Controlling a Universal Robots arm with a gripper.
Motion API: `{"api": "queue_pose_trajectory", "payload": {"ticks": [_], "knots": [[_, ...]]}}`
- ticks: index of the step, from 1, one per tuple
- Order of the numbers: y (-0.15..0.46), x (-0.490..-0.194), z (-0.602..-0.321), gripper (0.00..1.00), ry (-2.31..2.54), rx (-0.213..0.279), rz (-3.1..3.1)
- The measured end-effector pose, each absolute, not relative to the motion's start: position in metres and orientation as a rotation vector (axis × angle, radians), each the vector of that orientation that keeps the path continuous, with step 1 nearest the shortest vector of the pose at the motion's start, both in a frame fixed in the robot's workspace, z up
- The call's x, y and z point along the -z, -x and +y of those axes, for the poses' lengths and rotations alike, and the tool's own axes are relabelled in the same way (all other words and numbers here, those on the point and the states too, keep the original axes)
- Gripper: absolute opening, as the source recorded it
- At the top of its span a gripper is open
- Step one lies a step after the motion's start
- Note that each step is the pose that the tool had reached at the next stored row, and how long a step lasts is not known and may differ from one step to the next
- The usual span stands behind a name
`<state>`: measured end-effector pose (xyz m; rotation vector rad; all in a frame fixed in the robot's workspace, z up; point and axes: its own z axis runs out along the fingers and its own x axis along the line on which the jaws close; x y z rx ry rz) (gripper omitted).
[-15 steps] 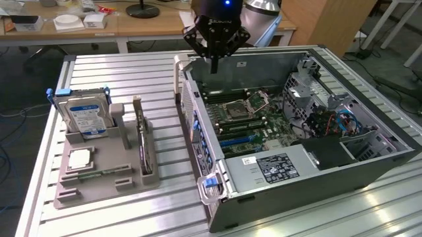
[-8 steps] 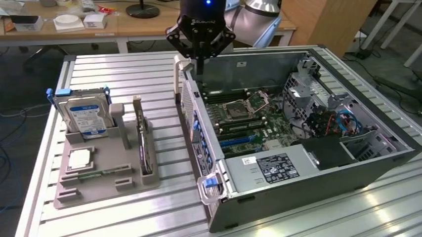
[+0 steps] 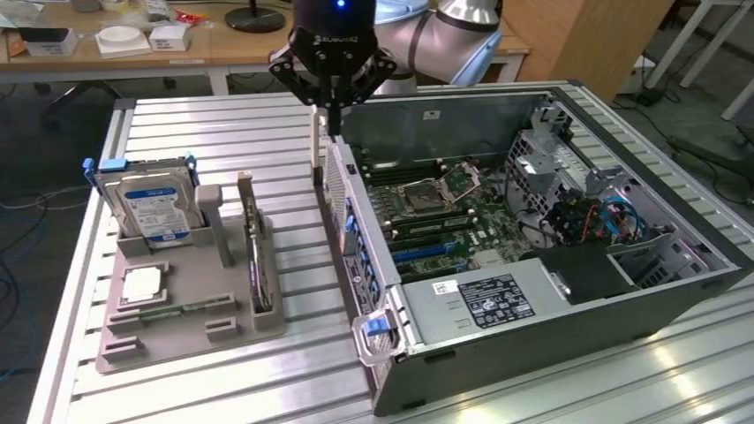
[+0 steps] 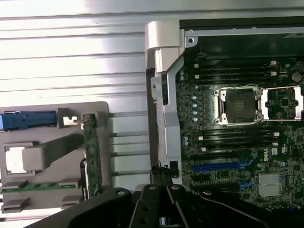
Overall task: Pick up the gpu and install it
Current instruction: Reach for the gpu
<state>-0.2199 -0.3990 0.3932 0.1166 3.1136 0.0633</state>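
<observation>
The gpu (image 3: 260,265) stands on its long edge in a slot of the grey holder (image 3: 189,331) on the exterior view's left. From the wrist view it appears as a thin green strip, the gpu (image 4: 91,159). My gripper (image 3: 334,122) hangs above the left wall of the open computer case (image 3: 389,291), well apart from the card. Its fingers are shut together with nothing between them. The wrist view has the gripper (image 4: 162,190) over the case wall, beside the motherboard (image 4: 247,142) with its blue slots (image 4: 221,167).
A silver hard drive (image 3: 147,205) with a blue-white label stands in the holder beside the card. A square chip (image 3: 141,284) and a narrow memory stick (image 3: 177,310) lie in front of it. Cables and a drive cage (image 3: 589,212) crowd the case's right side.
</observation>
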Motion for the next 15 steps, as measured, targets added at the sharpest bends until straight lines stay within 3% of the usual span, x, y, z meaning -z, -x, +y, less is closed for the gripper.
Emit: {"api": "queue_pose_trajectory", "payload": {"ticks": [15], "knots": [[0.266, -0.393, -0.399, 0.10, -0.116, -0.063, 3.114]]}}
